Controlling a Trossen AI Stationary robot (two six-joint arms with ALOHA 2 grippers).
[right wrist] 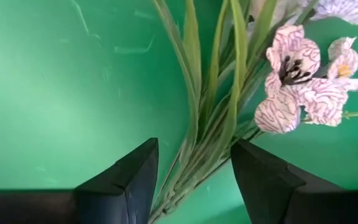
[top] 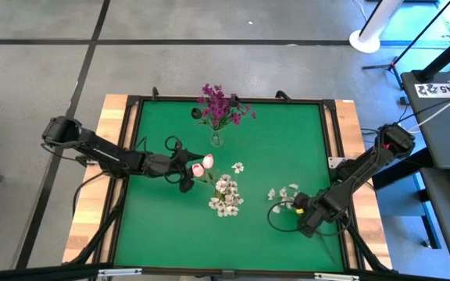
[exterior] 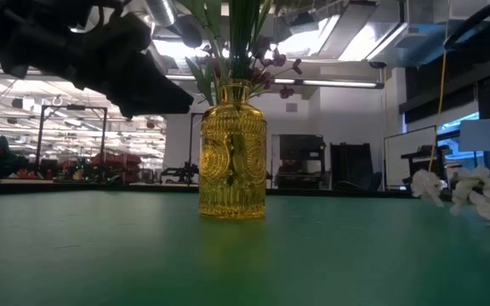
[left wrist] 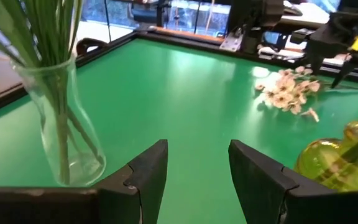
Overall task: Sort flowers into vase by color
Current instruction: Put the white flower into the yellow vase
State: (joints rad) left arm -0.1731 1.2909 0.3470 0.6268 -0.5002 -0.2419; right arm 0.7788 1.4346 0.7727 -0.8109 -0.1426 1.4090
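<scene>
A clear glass vase (top: pixel 216 140) (left wrist: pixel 61 137) stands near the table's far edge, with magenta-purple flowers (top: pixel 221 105) in it. A yellow glass vase (exterior: pixel 232 161) (left wrist: pixel 337 158) stands mid-table with green stems in it; pink tulip buds (top: pixel 203 164) and white blossoms (top: pixel 225 195) show above it. My left gripper (top: pixel 184 165) (left wrist: pixel 197 149) hovers open just left of the tulips, touching nothing. A white-blossom spray (top: pixel 283 192) (right wrist: pixel 300 87) lies on the table at the right. My right gripper (top: pixel 297 207) (right wrist: pixel 194 155) is open, one finger on either side of the spray's green stems (right wrist: pixel 210 124).
The mat between the two vases is bare. A raised dark frame (top: pixel 330 140) borders the green mat. Bare mat stretches along the near edge and the left side. Desks and equipment stand beyond the table's right side.
</scene>
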